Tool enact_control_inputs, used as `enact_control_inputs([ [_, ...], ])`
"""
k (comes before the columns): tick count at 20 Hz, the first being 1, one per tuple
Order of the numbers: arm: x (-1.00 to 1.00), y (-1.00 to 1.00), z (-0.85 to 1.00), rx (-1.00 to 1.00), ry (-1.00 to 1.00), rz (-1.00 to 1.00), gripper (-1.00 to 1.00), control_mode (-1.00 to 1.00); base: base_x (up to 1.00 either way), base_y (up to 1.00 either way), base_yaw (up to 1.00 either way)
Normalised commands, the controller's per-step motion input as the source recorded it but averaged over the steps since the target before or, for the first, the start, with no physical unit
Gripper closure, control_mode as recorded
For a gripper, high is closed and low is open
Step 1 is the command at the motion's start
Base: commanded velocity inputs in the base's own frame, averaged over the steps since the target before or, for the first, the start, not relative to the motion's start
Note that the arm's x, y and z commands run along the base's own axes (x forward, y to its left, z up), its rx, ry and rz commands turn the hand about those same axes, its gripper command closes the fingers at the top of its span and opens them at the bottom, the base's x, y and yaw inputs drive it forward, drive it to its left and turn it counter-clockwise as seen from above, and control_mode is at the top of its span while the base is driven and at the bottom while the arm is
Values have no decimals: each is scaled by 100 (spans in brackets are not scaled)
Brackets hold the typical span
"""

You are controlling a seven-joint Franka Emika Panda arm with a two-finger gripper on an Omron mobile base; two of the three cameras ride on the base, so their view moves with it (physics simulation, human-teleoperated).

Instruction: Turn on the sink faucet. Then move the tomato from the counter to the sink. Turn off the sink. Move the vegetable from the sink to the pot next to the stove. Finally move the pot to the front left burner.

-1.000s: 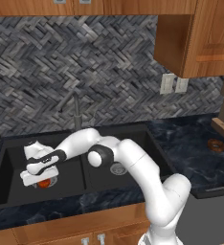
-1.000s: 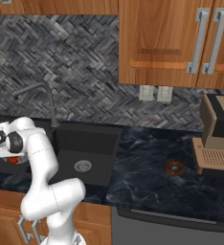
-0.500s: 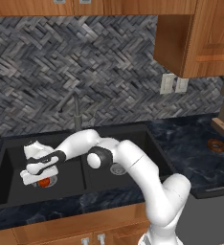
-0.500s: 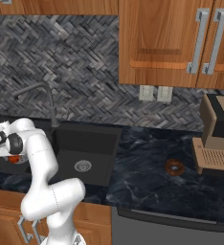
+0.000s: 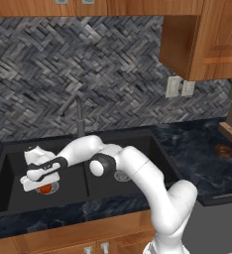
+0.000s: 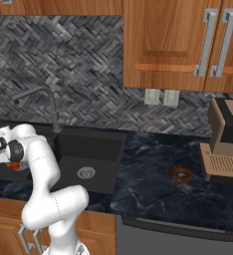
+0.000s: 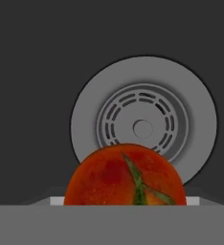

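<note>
A: Where is the tomato (image 7: 125,176)?

B: In the left basin of the sink (image 5: 152,144), on the basin floor, overlapping the round grey drain (image 7: 142,119) at its 6 o'clock edge in the hand view. It is red, glossy and round, with a green stem.

A: And the arm?

B: It reaches from the base at 5 o'clock across to 9 o'clock in the left base view, elbow bent over the right basin, hand low over the tomato. The fingers (image 5: 40,181) sit down around it; whether they grip it or stand clear I cannot tell.

A: Surroundings?

B: Matte black basin walls, a slotted metal drain, a thin curved faucet (image 6: 44,99) behind at 12 o'clock. The dark marbled worktop (image 6: 158,184) runs right, with a small brown ring (image 6: 181,173) on it. The basin floor around the drain is bare.
</note>
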Motion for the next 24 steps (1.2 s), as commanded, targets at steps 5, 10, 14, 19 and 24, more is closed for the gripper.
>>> enact_control_inputs([
  [5,-5,3,-4,0,1,-1,100,-100,0,0,0],
  [10,-17,0,47,0,-5,-4,100,-100,0,0,0],
  [14,-8,0,79,-3,-8,-2,100,-100,0,0,0],
  [19,-19,0,76,-4,-12,-2,100,-100,0,0,0],
  [24,-36,-10,49,-1,-13,-1,100,-100,0,0,0],
])
